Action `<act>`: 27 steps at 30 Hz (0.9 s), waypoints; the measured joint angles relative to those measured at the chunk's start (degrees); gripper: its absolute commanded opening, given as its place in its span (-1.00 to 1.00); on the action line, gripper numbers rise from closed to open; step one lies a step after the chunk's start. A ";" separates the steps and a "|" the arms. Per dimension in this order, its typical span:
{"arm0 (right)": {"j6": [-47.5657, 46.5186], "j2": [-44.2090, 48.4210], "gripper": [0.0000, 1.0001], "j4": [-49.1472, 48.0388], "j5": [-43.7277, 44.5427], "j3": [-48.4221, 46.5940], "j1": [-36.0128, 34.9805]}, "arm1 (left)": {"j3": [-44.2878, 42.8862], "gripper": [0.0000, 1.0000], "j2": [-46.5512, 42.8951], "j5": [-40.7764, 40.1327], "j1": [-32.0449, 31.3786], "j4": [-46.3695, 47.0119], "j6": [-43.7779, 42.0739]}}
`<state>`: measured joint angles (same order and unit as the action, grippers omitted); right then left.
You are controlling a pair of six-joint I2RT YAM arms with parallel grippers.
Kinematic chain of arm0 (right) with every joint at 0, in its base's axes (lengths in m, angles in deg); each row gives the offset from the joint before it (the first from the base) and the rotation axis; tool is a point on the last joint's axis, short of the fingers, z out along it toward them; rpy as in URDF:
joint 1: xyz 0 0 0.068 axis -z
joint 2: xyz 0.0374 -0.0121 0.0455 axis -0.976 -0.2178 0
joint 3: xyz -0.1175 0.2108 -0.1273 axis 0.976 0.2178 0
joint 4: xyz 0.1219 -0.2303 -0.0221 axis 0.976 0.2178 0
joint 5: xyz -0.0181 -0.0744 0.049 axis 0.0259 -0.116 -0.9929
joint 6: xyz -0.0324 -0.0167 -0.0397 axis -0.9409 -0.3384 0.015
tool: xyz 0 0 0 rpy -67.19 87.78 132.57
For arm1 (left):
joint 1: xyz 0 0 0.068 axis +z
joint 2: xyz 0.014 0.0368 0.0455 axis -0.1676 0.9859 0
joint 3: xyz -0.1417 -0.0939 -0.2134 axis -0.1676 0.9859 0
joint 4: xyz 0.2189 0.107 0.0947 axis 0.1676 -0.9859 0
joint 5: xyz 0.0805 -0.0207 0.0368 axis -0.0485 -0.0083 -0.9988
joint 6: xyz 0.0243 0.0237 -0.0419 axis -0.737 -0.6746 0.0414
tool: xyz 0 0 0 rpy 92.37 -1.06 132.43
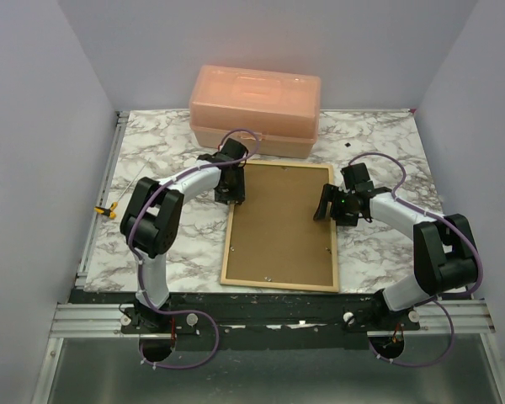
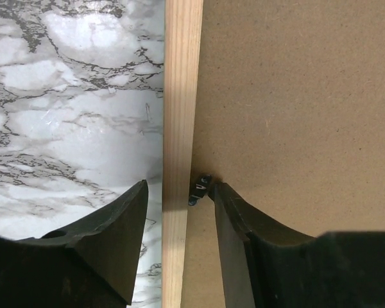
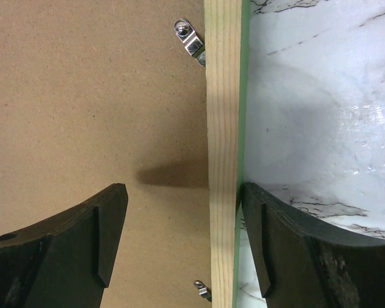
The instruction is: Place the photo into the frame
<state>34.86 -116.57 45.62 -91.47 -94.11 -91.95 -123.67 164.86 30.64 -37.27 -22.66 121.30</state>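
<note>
Face down at the centre of the marble worktop [image 1: 379, 139] lies the frame [image 1: 278, 284], pale wood back up, a sliver of green showing along its outer edge in the right wrist view; a brown board [image 1: 282, 223] fills its opening; a peach box [image 1: 254, 109] stands at 12 o'clock, just beyond the frame's far end. The photo is nowhere to be seen; whether it already lies under the board cannot be told. At the frame's 10 o'clock the left pincer [image 1: 230, 192] straddles the rail, jaws moderately apart and gripping nothing, its board-side tip right at a small dark clip [image 2: 200, 188]; at 2 o'clock the right pincer [image 1: 328, 210] straddles the opposite rail, jaws wide and empty, with a silver tab [image 3: 189, 38] beyond it reaching from the rail over the board. By the look of it the work is on the fasteners; whether they are being freed to let the photo in or turned to lock it down is unclear, so the job counts as unfinished.
</note>
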 measured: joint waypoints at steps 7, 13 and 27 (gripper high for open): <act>0.00 0.00 0.58 0.02 0.00 0.00 0.00 | -1.14 -0.85 0.72 0.17 -0.15 -0.70 -0.66; -0.02 0.07 0.58 0.02 0.02 0.00 0.00 | -1.31 -1.00 0.72 0.39 0.07 -0.98 -1.51; -0.15 2.25 0.62 2.84 -0.11 0.00 -0.04 | 1.05 0.04 -0.59 2.47 0.15 2.10 -2.45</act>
<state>34.71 -114.32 48.46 -91.58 -94.11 -91.99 -122.62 164.27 33.11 -37.11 -20.56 118.85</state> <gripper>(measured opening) 0.804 0.370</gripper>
